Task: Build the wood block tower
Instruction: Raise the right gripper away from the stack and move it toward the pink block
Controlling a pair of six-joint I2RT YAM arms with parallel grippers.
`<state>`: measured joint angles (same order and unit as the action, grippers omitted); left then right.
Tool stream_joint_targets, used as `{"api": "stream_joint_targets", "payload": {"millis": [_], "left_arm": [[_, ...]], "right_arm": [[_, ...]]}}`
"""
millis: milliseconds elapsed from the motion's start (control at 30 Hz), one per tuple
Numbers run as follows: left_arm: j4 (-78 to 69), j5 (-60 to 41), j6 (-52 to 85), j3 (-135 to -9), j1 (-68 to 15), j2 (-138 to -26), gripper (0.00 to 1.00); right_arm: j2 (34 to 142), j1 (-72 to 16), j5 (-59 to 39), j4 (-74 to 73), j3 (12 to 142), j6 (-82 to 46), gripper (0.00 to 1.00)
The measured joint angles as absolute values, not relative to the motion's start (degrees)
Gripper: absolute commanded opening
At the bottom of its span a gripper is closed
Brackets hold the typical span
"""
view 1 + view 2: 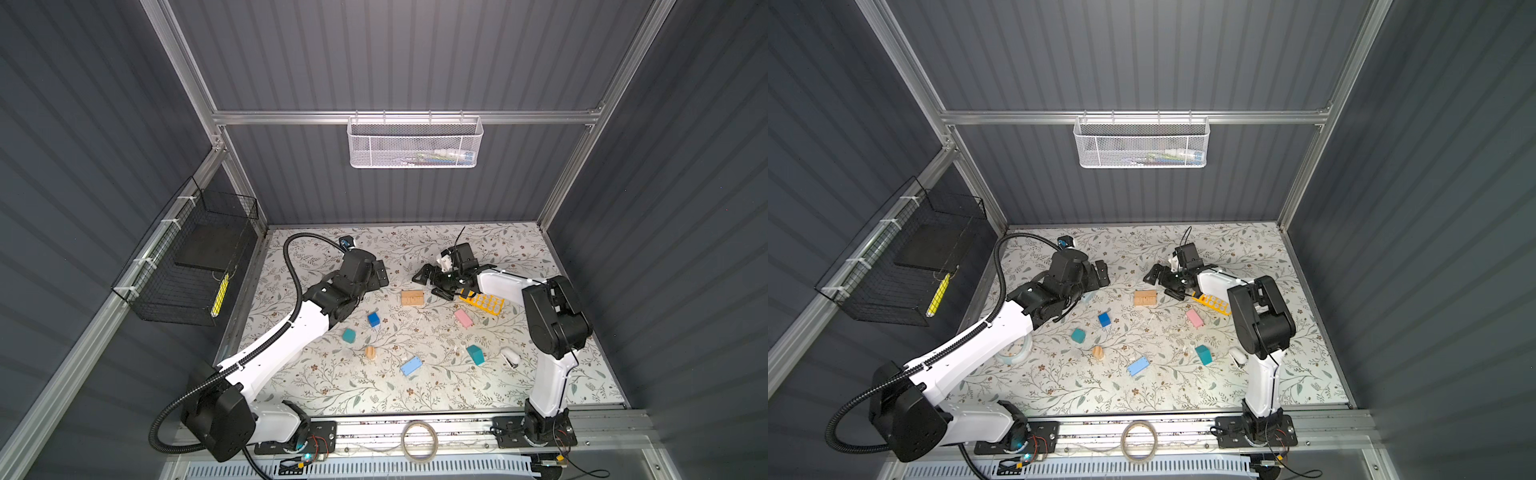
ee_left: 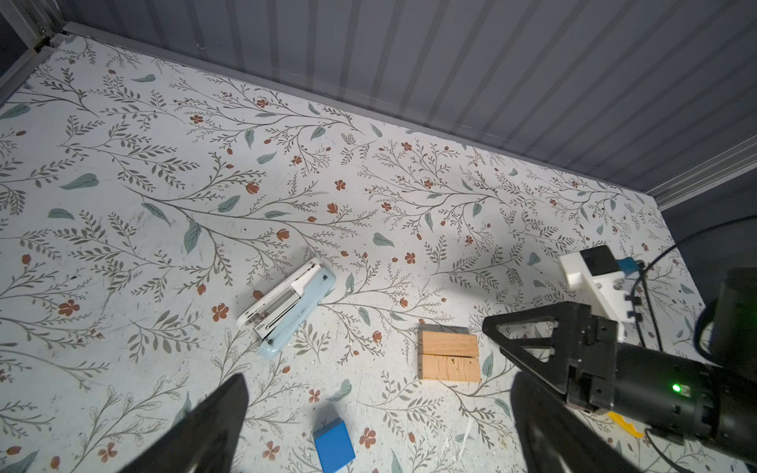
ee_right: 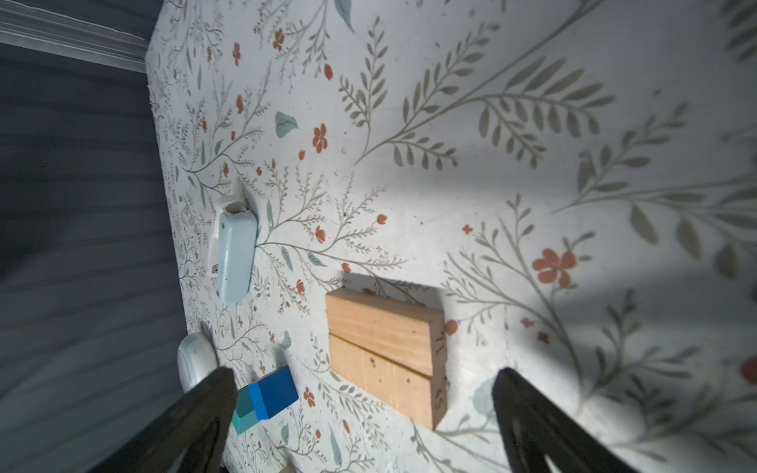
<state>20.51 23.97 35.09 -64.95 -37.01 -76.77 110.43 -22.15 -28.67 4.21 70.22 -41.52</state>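
No tower stands; the blocks lie scattered on the floral table. Two tan bars (image 1: 412, 298) (image 1: 1145, 298) (image 2: 448, 356) (image 3: 385, 344) lie side by side at the middle back. In front of them are a dark blue block (image 1: 373, 319) (image 2: 334, 446), a teal block (image 1: 349, 335), a small tan piece (image 1: 370, 352), a light blue block (image 1: 411, 366), a pink block (image 1: 463, 318) and a teal roof piece (image 1: 475, 354). My left gripper (image 1: 381, 275) (image 2: 381, 385) hangs open left of the bars. My right gripper (image 1: 430, 284) (image 3: 364, 374) is open just right of them, holding nothing.
A yellow calculator (image 1: 486, 302) lies under the right arm's wrist. The pale blue-white stapler (image 2: 288, 307) (image 3: 233, 254) lies beside the left gripper. A small white object (image 1: 510, 357) sits near the right arm. A tape ring (image 1: 1017, 353) lies under the left arm.
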Motion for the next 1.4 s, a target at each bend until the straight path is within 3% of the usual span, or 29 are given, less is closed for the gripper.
{"api": "stream_joint_targets", "payload": {"millis": [333,500,600,800,933,1167,1400], "left_arm": [[20.51,23.97,35.09,-64.95,-36.91,-76.77,1.00],[20.53,23.97,35.11,-64.95,-36.91,-76.77,1.00],[20.53,23.97,35.11,-64.95,-36.91,-76.77,1.00],[20.73,24.01,35.11,-64.95,-36.91,-76.77,1.00],[20.95,23.99,35.11,-64.95,-36.91,-77.25,1.00],[21.39,24.05,35.11,-64.95,-36.91,-77.54,1.00],[21.41,24.47,35.11,-64.95,-36.91,-77.52,1.00]], "right_arm": [[98.08,-22.22,-28.01,1.08,67.51,-38.46,0.99],[92.14,-22.57,-22.06,4.10,67.68,-35.94,0.99],[89.06,-23.46,-14.09,7.92,68.99,-35.59,0.99],[83.70,-30.55,12.84,14.06,71.70,-37.06,0.99],[79.83,-31.88,22.26,14.31,70.13,-41.47,0.99],[73.82,-31.20,22.48,13.10,66.65,-44.60,0.99],[68.31,-29.23,11.73,9.52,60.95,-40.73,0.99]]}}
